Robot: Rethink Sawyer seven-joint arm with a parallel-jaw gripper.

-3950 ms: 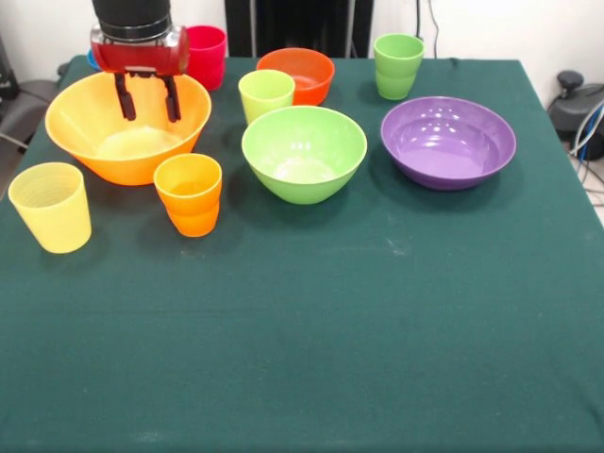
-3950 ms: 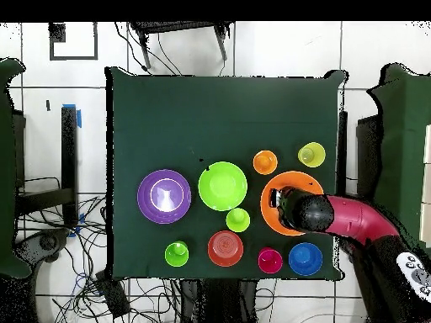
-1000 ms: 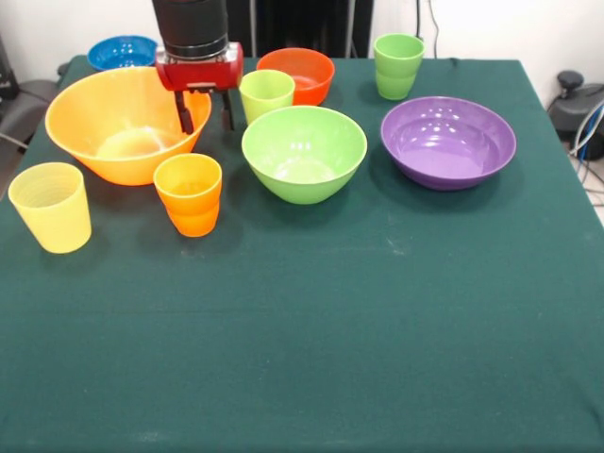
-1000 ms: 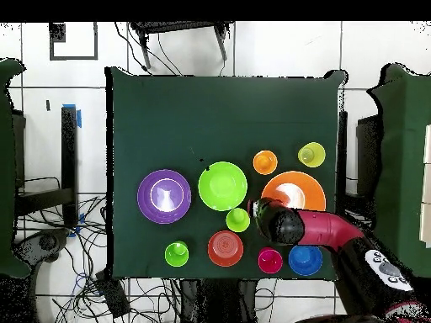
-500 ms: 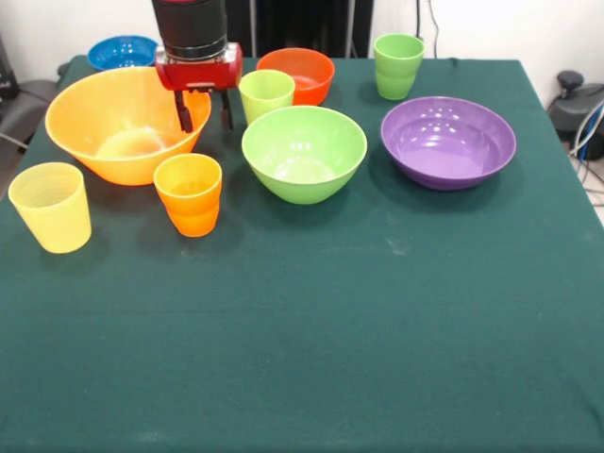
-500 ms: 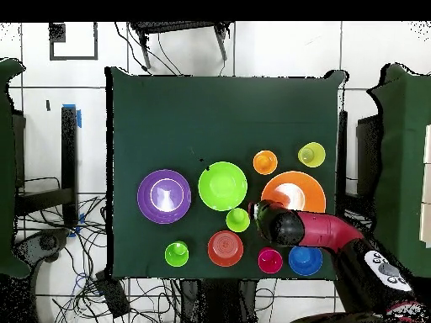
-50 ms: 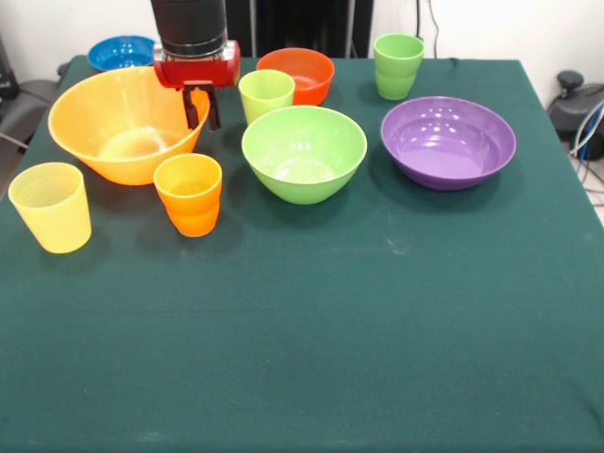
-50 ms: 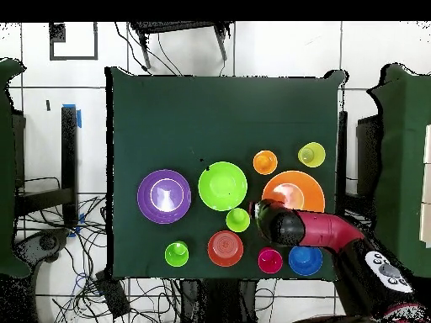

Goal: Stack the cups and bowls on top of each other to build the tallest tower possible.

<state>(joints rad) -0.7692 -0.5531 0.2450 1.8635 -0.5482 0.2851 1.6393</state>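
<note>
Sitting upright at one end of the green worktop (image 7: 330,330), the very large yellow-orange bowl (image 7: 113,132) has its rim pinched by the pincer (image 7: 201,111), whose fingers are nearly together, clenched on the bowl's wall nearest the lime-yellow cup (image 7: 266,94).

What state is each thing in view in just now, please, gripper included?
yellow-orange bowl: upright, rim gripped
gripper: shut on that rim
lime green bowl: upright
purple bowl: upright
small orange bowl: upright
blue bowl: upright
pale yellow cup: upright
orange cup: upright
lime-yellow cup: upright
green cup: upright
red-pink cup: upright
</note>
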